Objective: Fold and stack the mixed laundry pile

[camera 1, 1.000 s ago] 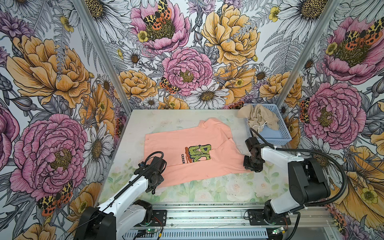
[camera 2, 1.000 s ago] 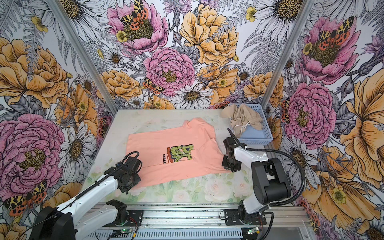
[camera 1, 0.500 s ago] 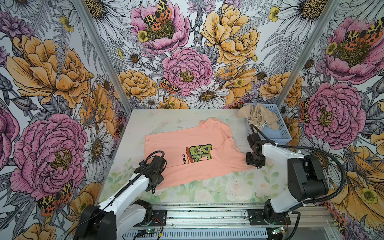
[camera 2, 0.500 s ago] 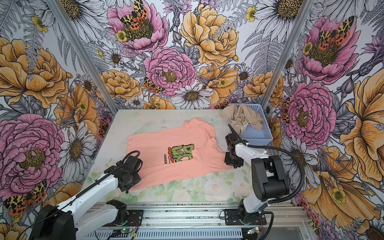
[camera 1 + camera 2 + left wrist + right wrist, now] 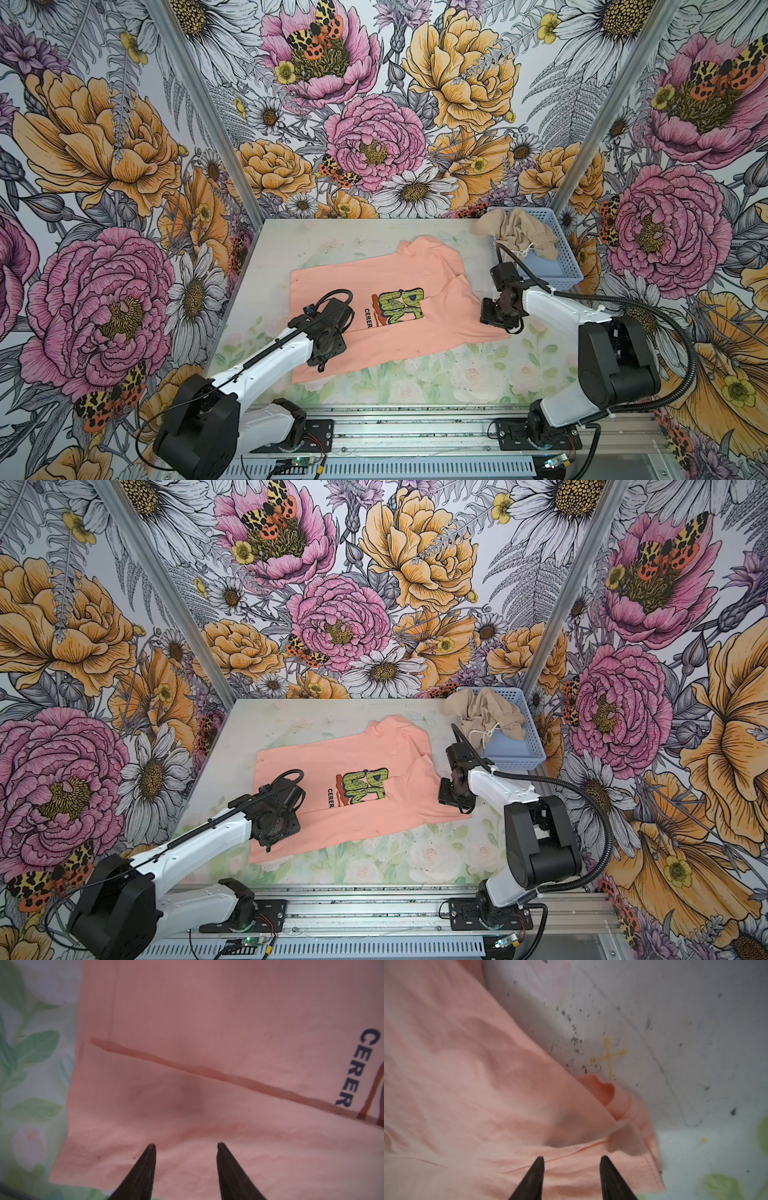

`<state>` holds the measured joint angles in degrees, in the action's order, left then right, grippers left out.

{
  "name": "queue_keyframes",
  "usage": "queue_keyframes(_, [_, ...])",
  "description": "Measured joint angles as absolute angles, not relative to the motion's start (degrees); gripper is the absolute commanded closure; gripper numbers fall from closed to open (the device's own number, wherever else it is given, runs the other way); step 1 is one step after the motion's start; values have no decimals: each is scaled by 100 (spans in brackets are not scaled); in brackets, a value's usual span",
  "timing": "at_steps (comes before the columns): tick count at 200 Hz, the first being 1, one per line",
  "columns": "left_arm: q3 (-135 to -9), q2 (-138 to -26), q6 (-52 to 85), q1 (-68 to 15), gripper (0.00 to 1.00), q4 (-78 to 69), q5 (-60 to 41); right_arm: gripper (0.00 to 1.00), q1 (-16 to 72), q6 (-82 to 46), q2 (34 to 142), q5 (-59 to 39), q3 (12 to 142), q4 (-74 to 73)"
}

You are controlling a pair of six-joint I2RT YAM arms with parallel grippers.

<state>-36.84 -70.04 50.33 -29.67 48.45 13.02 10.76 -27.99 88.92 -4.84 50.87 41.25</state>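
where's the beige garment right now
The beige garment lies bunched in the blue basket at the table's far right corner, in both top views.

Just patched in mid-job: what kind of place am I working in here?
Likely a lab test booth, not a home: floral-printed wall panels box in a floral-printed tabletop, and two white robot arms are bolted to an aluminium rail.

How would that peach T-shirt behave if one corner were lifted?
Probably floppy: the T-shirt lies flat with soft wrinkles and a folded-over flap, so it would likely drape and unfold. It looks thin, so probably light. Pushed, it would likely bunch up rather than slide on the table.
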Motion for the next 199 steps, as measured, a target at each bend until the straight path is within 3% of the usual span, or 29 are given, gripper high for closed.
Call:
queue_keyframes(75, [-3481,-7391,4792,-3052,60,4648,939,56,1017,-3081,8853,150,4698,4104])
queue_keyframes(174, [-4058,-8108,4727,-3299,60,5151,1273,55,541,-2834,9242,613,5122,4456])
queue_keyframes(199, [-4058,-8090,4692,-3402,56,5177,1352,55,515,-2753,9205,548,5111,4449])
